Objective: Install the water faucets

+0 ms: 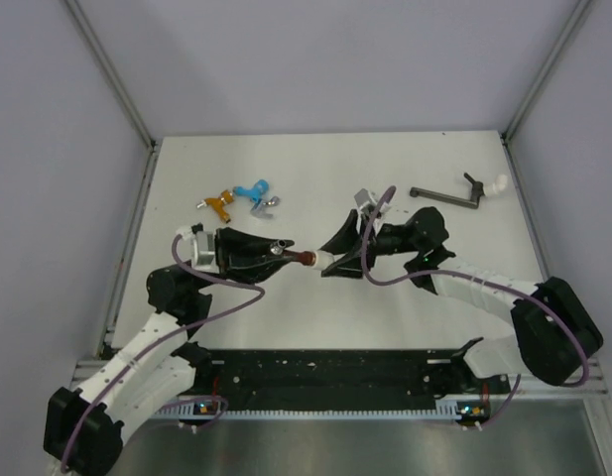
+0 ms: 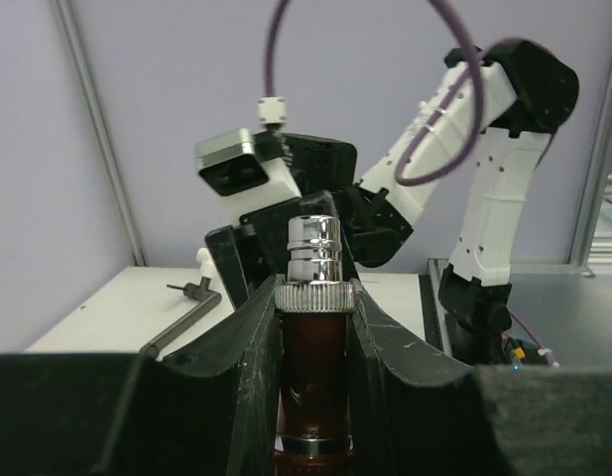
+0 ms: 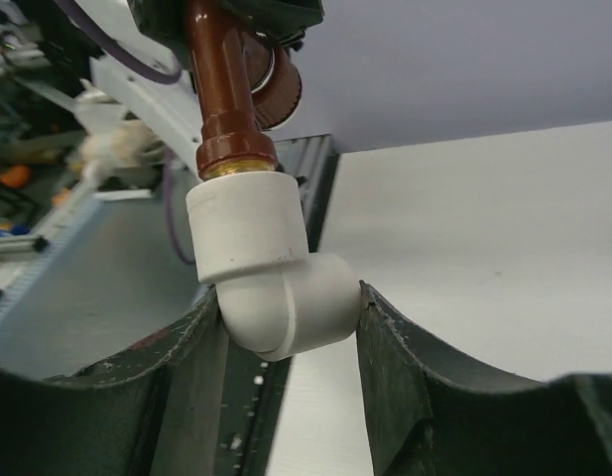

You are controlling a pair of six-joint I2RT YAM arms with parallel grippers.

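Partly done: left gripper (image 1: 273,253) clamps red-brown faucet (image 2: 313,347) into white elbow (image 3: 276,288) pinched by right gripper (image 1: 335,260); orange faucet (image 1: 220,203), blue faucet (image 1: 253,188) wait upper left.

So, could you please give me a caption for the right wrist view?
Right gripper clamps the white elbow fitting, with the dark red-brown faucet set into its upper socket.

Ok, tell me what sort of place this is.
Probably a robot lab test cell: a white table, plain grey panel walls on metal posts, and a left arm and right arm bolted at its near edge.
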